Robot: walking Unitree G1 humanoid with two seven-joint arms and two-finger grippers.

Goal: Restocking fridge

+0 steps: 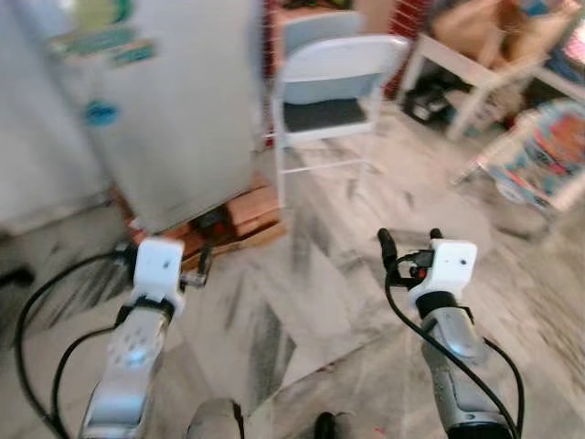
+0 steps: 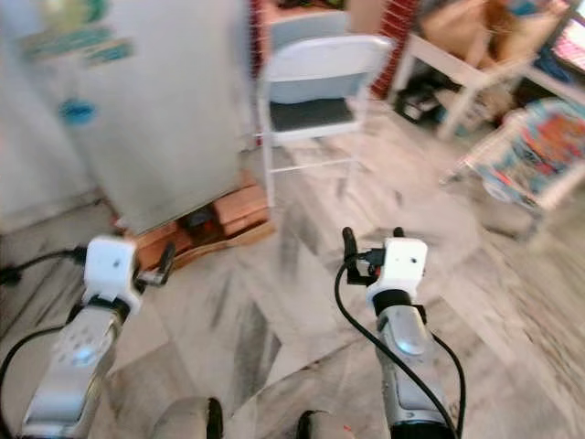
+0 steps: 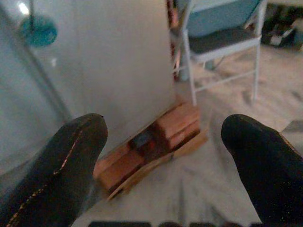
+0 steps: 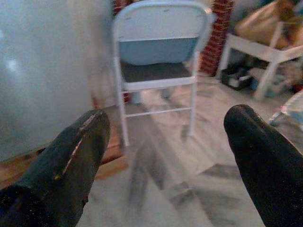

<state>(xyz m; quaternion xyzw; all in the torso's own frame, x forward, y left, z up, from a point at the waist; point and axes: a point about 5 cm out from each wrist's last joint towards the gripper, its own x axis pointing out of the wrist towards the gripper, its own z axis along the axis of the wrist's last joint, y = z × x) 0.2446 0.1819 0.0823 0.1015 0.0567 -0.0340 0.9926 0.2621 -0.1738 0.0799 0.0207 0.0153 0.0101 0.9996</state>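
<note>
Both grippers, left [image 1: 163,259] and right [image 1: 409,243], hang spread and empty at lower frame. We judge this an approach: the refrigerator [image 1: 155,110], upper left on wooden blocks [image 1: 239,222], needs squaring up, avoiding the folding chair [image 1: 324,101].

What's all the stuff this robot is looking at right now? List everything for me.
Fridge: one, pale grey with teal stickers, ahead on the robot's left, door shut.
Wooden blocks: a reddish-brown stack, under the fridge's base.
Folding chair: one, white frame with dark seat, just right of the fridge.
White table: one, far right, with tan bags on top.
Colourful patterned item: one, blue and red, right edge; too blurred to name.
Floor: grey-veined marble.
Left gripper: black fingers open, empty, low in front of the fridge.
Right gripper: black fingers open, empty, above the floor.
</note>
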